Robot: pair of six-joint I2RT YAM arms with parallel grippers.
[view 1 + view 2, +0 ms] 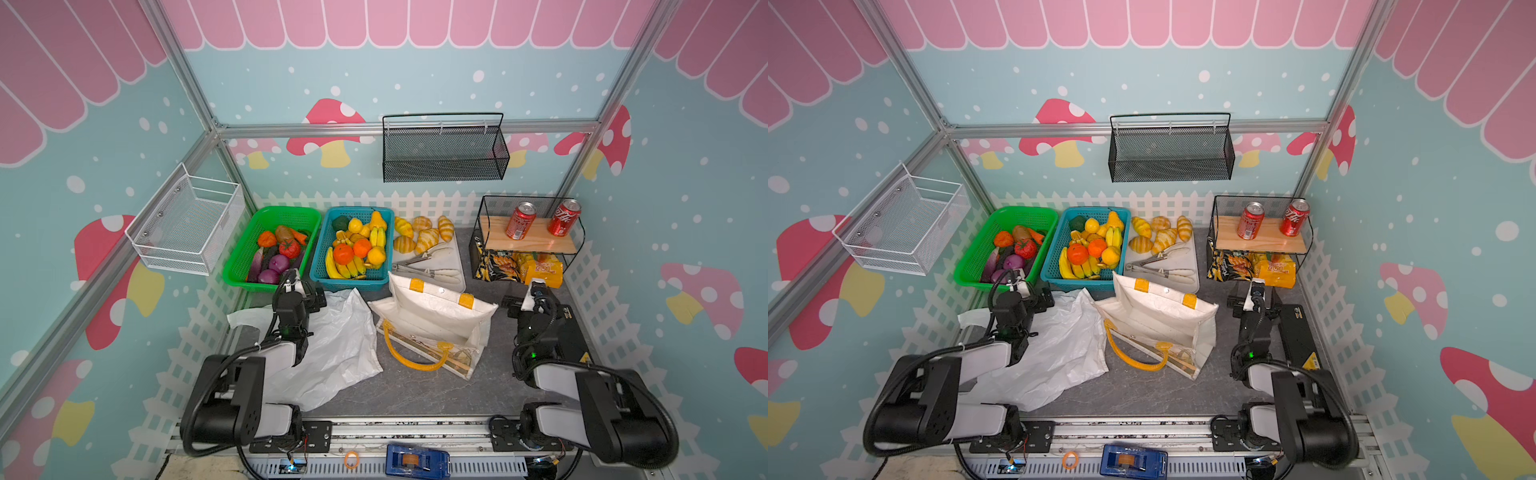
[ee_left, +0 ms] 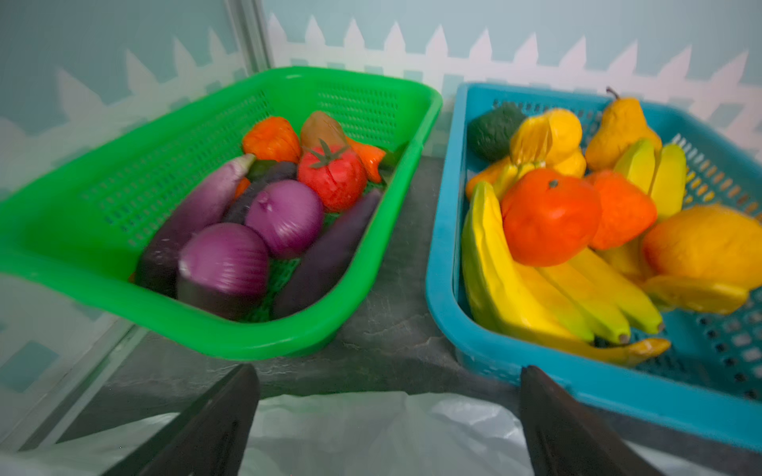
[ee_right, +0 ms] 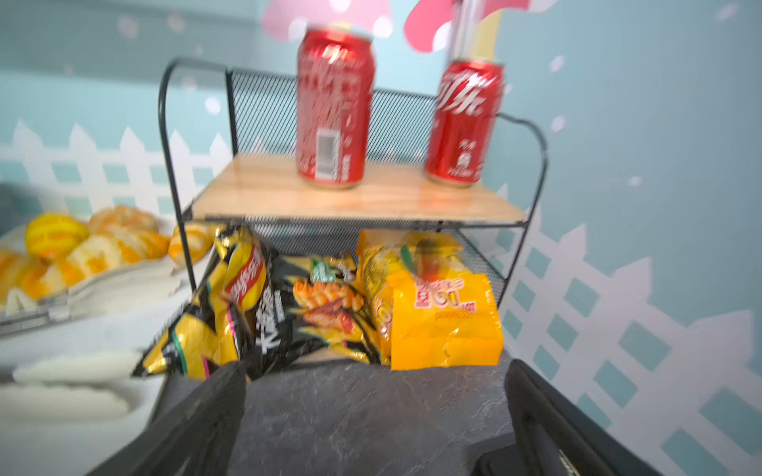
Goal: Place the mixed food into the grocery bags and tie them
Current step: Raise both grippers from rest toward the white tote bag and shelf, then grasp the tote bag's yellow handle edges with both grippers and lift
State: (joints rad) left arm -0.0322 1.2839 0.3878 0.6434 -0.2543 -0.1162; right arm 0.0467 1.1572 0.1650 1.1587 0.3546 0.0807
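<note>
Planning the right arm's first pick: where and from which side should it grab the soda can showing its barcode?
I'd grip the soda can across the middle of its round wall, coming in level from the open front. It stands upright on the wooden board, mesh closes the back, and the second can stands apart. The right gripper is open, facing it.

Two red soda cans [image 3: 332, 111] [image 3: 464, 123] stand ahead of the right gripper [image 3: 375, 364]. Ahead of the left gripper [image 2: 387, 369]: two baskets [image 2: 82, 284] [image 2: 441, 268], two purple onions [image 2: 224, 268] [image 2: 284, 216], one tomato [image 2: 332, 177]. One plastic bag [image 2: 371, 428] lies beneath it, one tote [image 1: 432, 316] between the grippers, five croissants [image 1: 402, 227] [image 1: 422, 223] [image 1: 445, 227] [image 1: 428, 240] [image 1: 404, 244] beyond the tote.
</note>
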